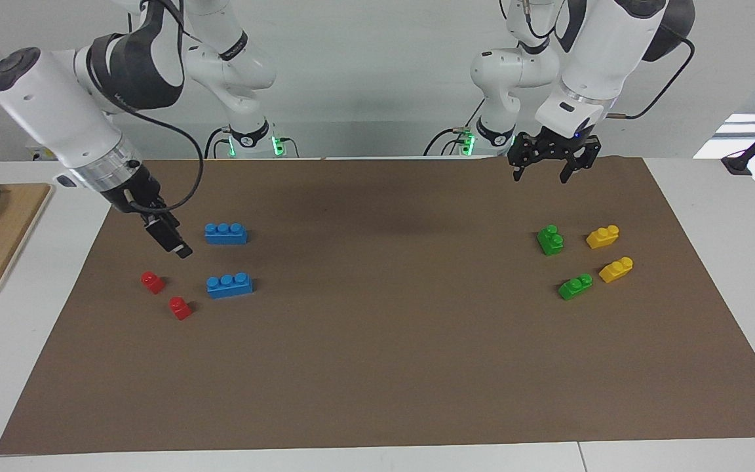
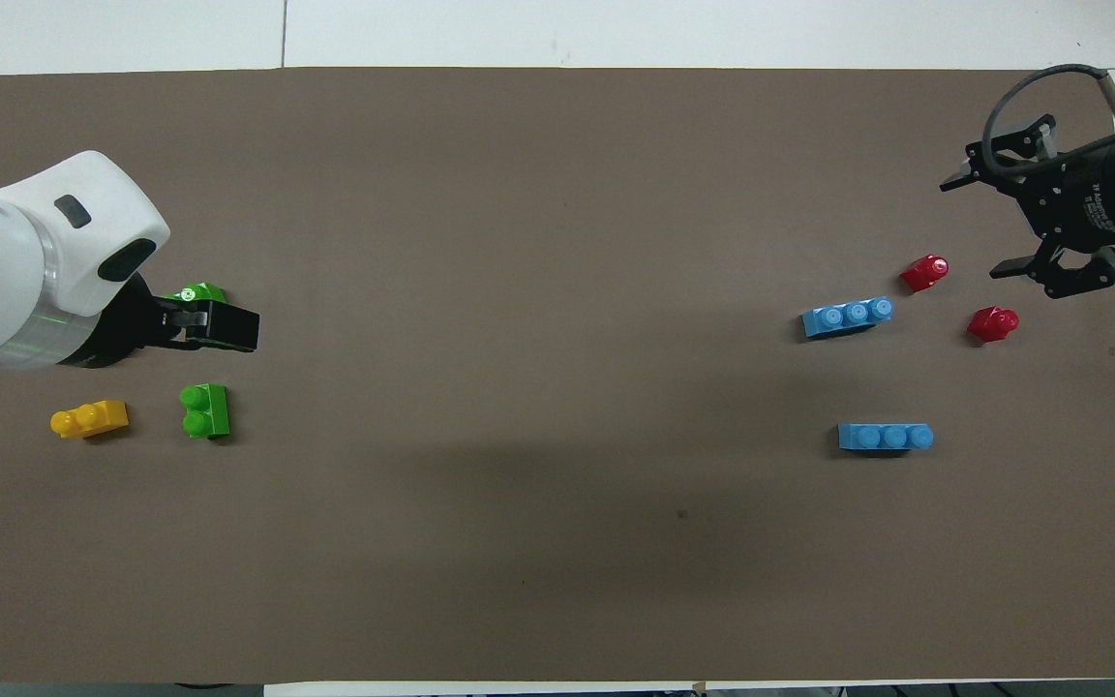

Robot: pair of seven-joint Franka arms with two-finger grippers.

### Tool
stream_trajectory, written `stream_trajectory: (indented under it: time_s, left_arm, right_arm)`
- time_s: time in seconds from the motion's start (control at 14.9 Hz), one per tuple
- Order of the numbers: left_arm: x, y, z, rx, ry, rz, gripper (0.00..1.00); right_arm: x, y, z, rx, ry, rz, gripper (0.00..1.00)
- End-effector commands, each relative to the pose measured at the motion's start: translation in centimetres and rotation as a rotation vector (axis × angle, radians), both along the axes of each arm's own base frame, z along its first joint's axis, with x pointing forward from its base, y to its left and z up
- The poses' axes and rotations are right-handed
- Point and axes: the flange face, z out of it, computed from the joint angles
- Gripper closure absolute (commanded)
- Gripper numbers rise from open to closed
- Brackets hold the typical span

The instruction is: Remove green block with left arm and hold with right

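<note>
Shows a white table (image 1: 731, 216) covered by a brown mat (image 1: 377, 367), with two robot arms reaching in.

Toward the left arm's end of the mat, shows the nearer green block (image 1: 550, 240) lying flat, with the farther green block (image 1: 575, 286) just apart from it and farther from the robots. Places a yellow brick (image 1: 602, 236) beside the nearer green block and a second yellow brick (image 1: 616, 269) beside the farther one, both closer to the mat's end. Leaves all four untouched on the mat.

Shows the left gripper (image 1: 542, 176) raised in the air, pointing down over the mat, well above the green blocks. Has its fingers spread wide and grips nothing. From overhead, partly covers the farther green block (image 2: 197, 291) without touching it.

Toward the right arm's end, shows two blue bricks (image 1: 225, 233), one nearer to the robots than the other, and two small red blocks (image 1: 153, 282) closer to the mat's end. Shows the right gripper (image 1: 177, 246) tilted high over the mat near the red blocks, fingers (image 2: 1012, 267) wide apart, empty and touching nothing.
</note>
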Motion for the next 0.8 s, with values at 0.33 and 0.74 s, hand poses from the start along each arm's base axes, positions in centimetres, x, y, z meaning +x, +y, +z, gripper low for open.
stream_trajectory:
  time_s: [0.33,0.74]
  left_arm:
    - [3.5,9.9,-1.0,0.035,0.004,0.160,0.00]
    - [5.3,10.8,-0.9,0.027,0.032,0.173,0.00]
  right_arm:
    - [-3.3,2.8,2.7,-0.154,0.003,0.607,0.00]
    - [-3.3,1.6,2.8,-0.202,-0.007,0.790,0.00]
